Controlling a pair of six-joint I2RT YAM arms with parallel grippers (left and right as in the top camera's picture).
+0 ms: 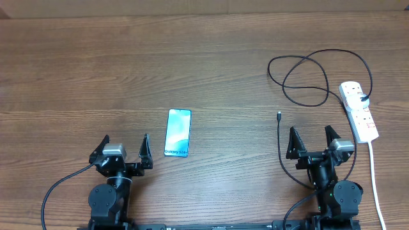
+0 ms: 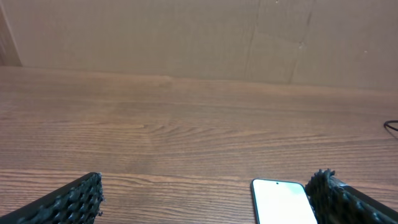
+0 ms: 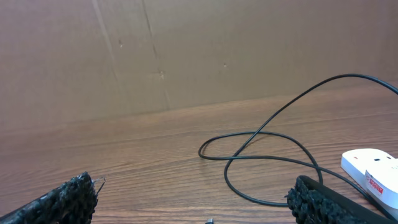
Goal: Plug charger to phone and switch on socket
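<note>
The phone (image 1: 178, 133) lies flat, screen up and lit, just right of my left gripper (image 1: 125, 142). That gripper is open and holds nothing. In the left wrist view the phone (image 2: 281, 202) sits against the inner side of the right finger (image 2: 339, 198). The charger (image 1: 307, 76) is a thin black cable looped at the far right. Its connector tip (image 1: 279, 115) lies free just ahead and left of my right gripper (image 1: 311, 134), which is open and empty. The white socket (image 1: 359, 110) lies beyond that gripper to the right, with the cable's plug in its far end. The right wrist view shows the loop (image 3: 261, 140) and the socket (image 3: 373, 177).
The socket's thick white cord (image 1: 376, 179) runs down the right side toward the table's front edge, close to the right arm's base. A brown cardboard wall (image 2: 186, 37) stands along the back of the wooden table (image 1: 96, 70).
</note>
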